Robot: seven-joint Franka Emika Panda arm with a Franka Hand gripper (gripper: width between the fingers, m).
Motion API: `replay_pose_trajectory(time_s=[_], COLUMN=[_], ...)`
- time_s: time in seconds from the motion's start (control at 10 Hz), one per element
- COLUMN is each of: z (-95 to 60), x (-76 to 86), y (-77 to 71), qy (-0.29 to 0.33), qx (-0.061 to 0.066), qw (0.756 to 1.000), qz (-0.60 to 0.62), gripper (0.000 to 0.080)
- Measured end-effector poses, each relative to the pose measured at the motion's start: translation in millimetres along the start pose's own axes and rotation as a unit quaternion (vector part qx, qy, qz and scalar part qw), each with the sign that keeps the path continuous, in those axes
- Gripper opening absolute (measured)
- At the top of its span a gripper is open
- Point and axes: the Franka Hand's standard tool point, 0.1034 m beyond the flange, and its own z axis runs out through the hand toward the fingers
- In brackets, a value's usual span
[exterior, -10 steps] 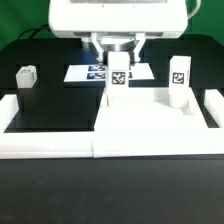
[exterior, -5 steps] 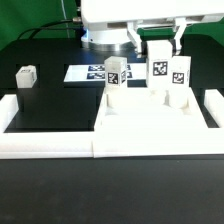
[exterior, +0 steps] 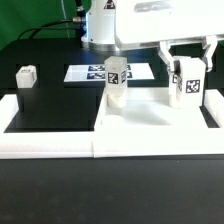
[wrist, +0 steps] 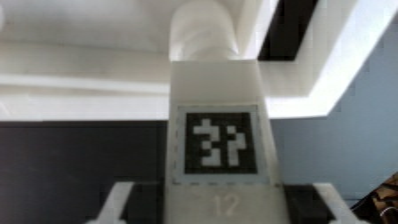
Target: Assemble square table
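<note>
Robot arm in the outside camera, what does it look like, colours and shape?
The arm is glossy white, with rounded segments and darker grey joints. Its gripper has a wide, boxy white body and two short pale fingers. A warning triangle shows on the arm, but no sleeves.

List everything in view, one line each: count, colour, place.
tabletop: one, white, flat on the table inside the border wall.
standing legs: two, white, tagged, upright at the tabletop's far corners, exterior view's left and right.
held leg: one, white, tagged, upright near the far corner, exterior view's right.
loose leg: one, white, on the table, exterior view's left.
marker board: one, white, behind the tabletop.
border wall: one, white, near edge and sides.
table: one, black.
arm: one, white, above.
gripper: one, jaws shut on the held leg.
</note>
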Motion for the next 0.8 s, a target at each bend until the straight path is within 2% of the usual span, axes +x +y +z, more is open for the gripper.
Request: replay_pose_trajectory(time_s=[0.3,0.8], z=[2.8,16.1], x=[2.1,-6.8], y=[1.1,-3.8], qy=[0.006,0.005], qx=[-0.001,-0.002], qw=[1.000,1.000], qz=[0.000,-0.004], gripper=[0.0292,0.0292])
